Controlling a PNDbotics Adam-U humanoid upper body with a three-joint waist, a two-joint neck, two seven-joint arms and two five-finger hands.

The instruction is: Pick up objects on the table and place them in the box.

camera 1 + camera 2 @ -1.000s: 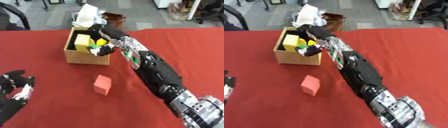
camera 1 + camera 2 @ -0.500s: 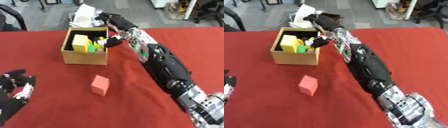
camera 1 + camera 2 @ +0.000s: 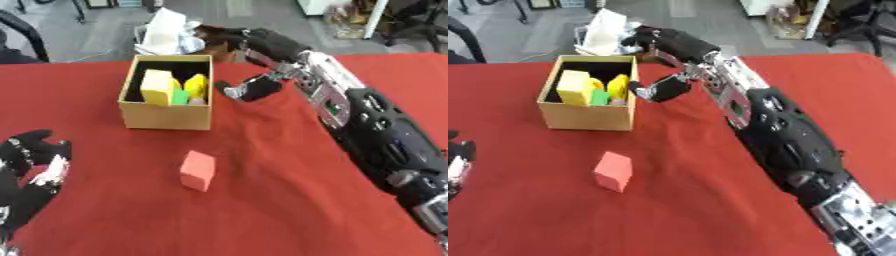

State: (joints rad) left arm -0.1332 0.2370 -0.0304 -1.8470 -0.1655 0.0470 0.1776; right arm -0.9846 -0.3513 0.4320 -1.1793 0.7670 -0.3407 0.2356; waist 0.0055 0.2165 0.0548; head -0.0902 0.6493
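An open cardboard box (image 3: 166, 117) stands on the red table and holds a yellow block (image 3: 156, 86), a green piece (image 3: 179, 96) and a rounded yellow thing (image 3: 196, 85). A red block (image 3: 198, 171) lies on the cloth in front of the box. My right hand (image 3: 267, 47) hovers just right of the box's far corner, open, fingers spread, nothing in it. At the lower left my left hand (image 3: 31, 172) rests open with its fingers up.
White crumpled paper (image 3: 166, 31) and a brown thing lie just beyond the table's far edge behind the box. A dark chair (image 3: 22, 30) stands at the far left. The red cloth (image 3: 289, 200) stretches to the right of the block.
My right hand had a green and yellow thing over the box; it has drawn back to the right, empty, and those colours now lie inside. The camera has shifted too.
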